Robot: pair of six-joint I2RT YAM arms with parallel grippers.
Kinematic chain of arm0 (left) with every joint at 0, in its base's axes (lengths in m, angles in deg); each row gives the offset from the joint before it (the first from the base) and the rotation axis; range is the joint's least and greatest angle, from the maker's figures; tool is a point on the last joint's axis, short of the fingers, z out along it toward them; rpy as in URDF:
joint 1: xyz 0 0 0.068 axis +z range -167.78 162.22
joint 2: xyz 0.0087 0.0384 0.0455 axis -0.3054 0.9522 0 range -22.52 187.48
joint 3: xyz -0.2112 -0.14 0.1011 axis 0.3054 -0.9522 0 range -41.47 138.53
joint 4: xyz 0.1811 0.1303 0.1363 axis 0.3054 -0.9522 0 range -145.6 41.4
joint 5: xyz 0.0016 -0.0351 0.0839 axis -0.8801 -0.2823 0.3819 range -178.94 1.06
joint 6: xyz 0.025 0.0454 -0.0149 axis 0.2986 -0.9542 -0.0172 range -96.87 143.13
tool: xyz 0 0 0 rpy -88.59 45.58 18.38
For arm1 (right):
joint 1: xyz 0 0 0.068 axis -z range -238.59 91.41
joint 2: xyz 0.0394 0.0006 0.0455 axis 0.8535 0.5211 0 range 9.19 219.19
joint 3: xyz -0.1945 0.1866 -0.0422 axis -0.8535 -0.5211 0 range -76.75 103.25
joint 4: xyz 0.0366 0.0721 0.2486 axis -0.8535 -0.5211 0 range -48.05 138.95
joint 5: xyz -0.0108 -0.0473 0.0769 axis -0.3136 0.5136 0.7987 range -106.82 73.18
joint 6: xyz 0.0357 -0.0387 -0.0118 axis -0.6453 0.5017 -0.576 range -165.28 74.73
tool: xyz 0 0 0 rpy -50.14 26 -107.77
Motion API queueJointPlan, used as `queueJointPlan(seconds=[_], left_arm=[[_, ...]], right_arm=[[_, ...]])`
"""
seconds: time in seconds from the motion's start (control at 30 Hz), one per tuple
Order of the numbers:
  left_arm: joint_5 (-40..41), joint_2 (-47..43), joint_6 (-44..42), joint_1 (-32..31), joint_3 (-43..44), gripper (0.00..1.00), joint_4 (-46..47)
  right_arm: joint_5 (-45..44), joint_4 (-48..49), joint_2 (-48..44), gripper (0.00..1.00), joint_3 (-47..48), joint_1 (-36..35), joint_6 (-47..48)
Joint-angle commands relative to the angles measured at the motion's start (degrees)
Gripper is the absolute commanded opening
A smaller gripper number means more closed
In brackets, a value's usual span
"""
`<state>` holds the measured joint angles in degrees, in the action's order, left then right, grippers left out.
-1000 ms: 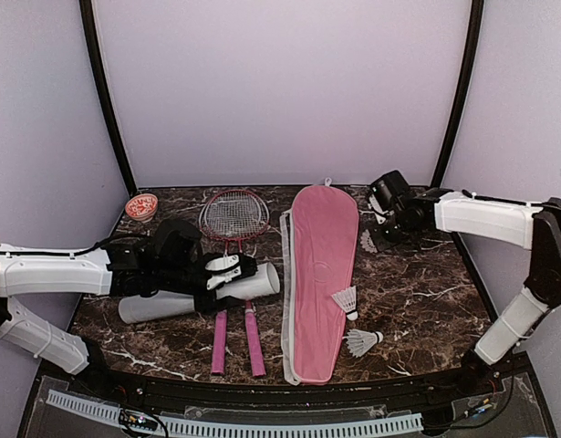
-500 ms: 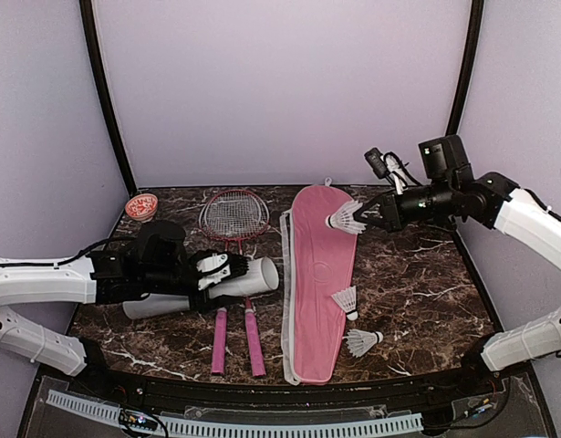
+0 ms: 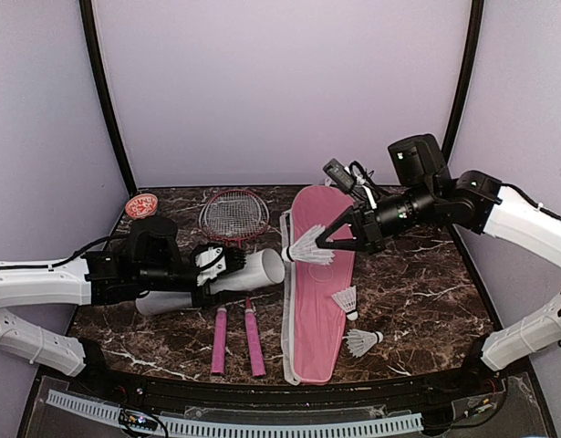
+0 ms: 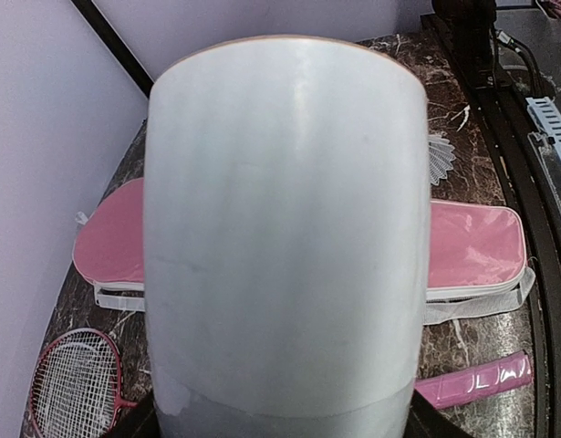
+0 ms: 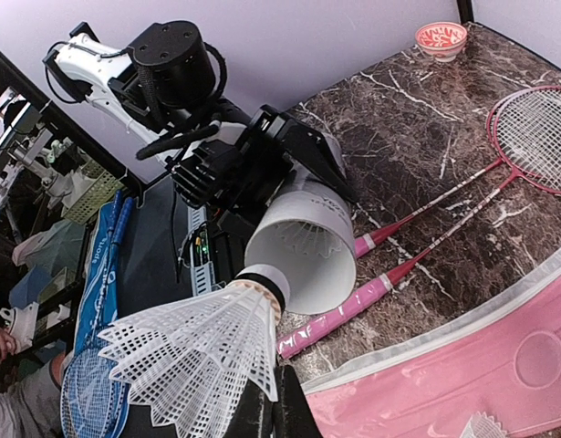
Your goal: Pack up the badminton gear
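My left gripper is shut on the long white tube, which lies on its side, held off the table, its open mouth facing right. My right gripper is shut on the skirt of a white shuttlecock, held cork-first a short way from that mouth. A faint lattice shows inside the tube. The pink cover lies flat at centre with two more shuttlecocks on its right edge. Two red rackets lie under the tube, pink handles toward me.
A small red-patterned bowl sits at the back left corner. Black frame posts stand at both back corners. In the left wrist view the tube blocks most of the scene; the cover and a racket head show beside it.
My right arm lifted the shuttlecock from the back right and swung it left over the cover to the tube's mouth. My left arm raised the tube's open end slightly.
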<state>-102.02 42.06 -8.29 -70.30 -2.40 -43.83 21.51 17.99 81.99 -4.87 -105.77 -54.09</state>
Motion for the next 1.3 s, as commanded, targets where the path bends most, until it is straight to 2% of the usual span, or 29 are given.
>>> queueJointPlan(seconds=[0.0, 0.53, 0.6, 0.63, 0.7, 0.8, 0.93, 1.27], left_arm=[[-2.79, -1.68, 2.08, -0.4, -0.02, 0.36, 3.74], [-3.65, -2.63, 3.55, -0.4, -0.57, 0.36, 5.03], [-3.71, -2.8, 3.59, -0.4, -0.57, 0.36, 4.88], [-3.71, -2.99, 3.56, -0.4, -0.65, 0.36, 4.81], [-3.55, -3.09, 3.57, -0.4, -0.74, 0.36, 4.83], [-3.51, -3.03, 3.68, -0.4, -0.74, 0.36, 4.78], [-3.97, -2.94, 3.91, -0.4, -0.66, 0.36, 4.52], [-4.76, -1.4, 3.64, -0.4, 0.22, 0.36, 3.63]], right_arm=[[-1.01, 2.56, 2.13, 0.0, 2.54, -2.25, -0.36], [-6.56, 3.6, 10.4, 0.02, 7.04, -5.9, -1.72], [-7.54, 2.74, 11.18, 0.16, 7.59, -6.12, -1.77], [-8.4, 2.18, 11.37, 0.28, 7.92, -6.28, -1.66], [-10.28, 0.62, 11.97, 0.44, 8.86, -6.67, -1.07], [-11.46, -0.32, 12.72, 0.58, 9.09, -7.12, -0.59], [-12.84, -1.73, 14.33, 0.64, 10.12, -7.63, 0.44], [-18.26, -3.76, 20.78, 0.68, 14.04, -10.21, 1.59]])
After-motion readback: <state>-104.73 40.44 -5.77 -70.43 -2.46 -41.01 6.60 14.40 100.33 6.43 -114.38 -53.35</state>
